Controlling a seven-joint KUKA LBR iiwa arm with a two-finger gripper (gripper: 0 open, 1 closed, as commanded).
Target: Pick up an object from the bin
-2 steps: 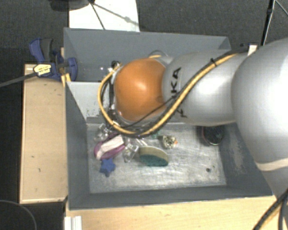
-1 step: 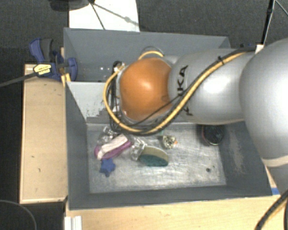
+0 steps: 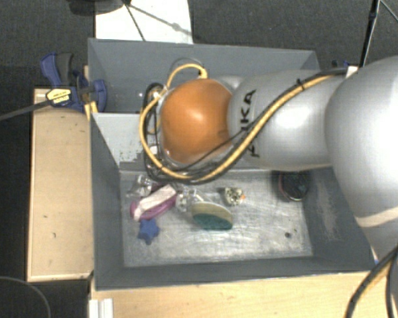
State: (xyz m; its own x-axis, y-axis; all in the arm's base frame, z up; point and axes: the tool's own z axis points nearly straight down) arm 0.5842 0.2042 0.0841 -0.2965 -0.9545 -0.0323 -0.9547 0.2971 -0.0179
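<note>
Several small things beneath orange wrist cover (image 3: 196, 118), purple-white piece (image 3: 152, 204), blue bit (image 3: 148, 229), green oval (image 3: 211, 216), fingers' state hidden.

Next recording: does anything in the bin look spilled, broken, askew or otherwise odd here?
Nothing stands out. The bin holds a few loose things on its floor: a pink-and-purple piece, a small blue piece, a green oval, a small metal bit and a dark round thing beside the arm. None looks broken or spilled.
</note>
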